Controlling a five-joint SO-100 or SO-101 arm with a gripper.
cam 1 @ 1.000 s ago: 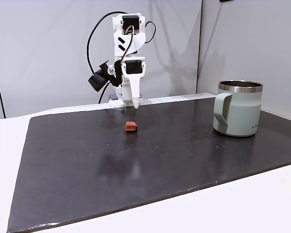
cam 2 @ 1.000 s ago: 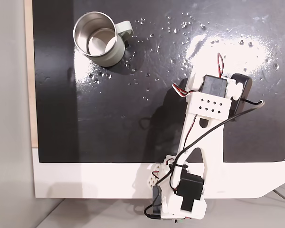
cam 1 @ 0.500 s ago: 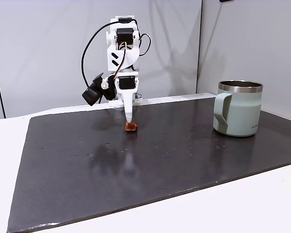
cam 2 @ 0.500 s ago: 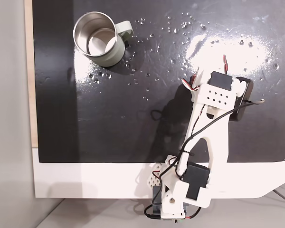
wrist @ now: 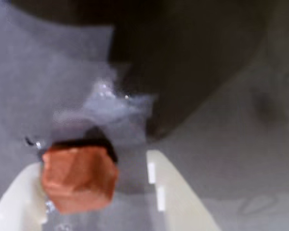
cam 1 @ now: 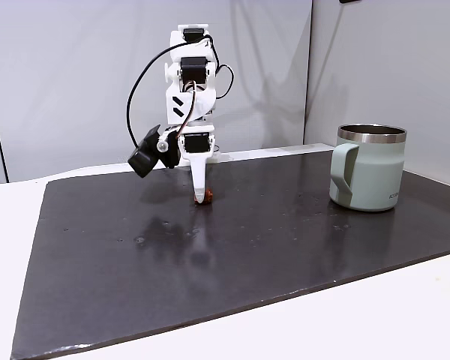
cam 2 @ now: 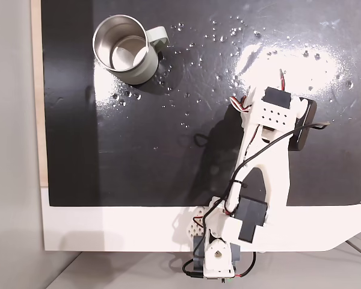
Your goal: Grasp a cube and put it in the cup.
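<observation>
Since the earlier frames, the arm has leaned forward and dropped, so its fingers now reach down to the dark mat where a second ago they hung above and behind the cube. In the wrist view, going left to right, one pale finger sits at the lower left with the cube touching or nearly touching its inner side, then comes a gap of mat, then the other pale finger; the fingers are spread apart around the block and not yet closed on it. In a fixed view from the side, the cube peeks out reddish-brown just right of the fingertip, resting on the mat that covers the tabletop, and the sage-green cup with its steel rim stands well apart at the right, upright and open. The block looks small, rigid and light, with blunt, slightly faceted sides, so I judge it will take a firm pinch across two opposite faces. Being so light and off-centre between the fingers, it may skid or twist as they close, so centring first seems wise.
</observation>
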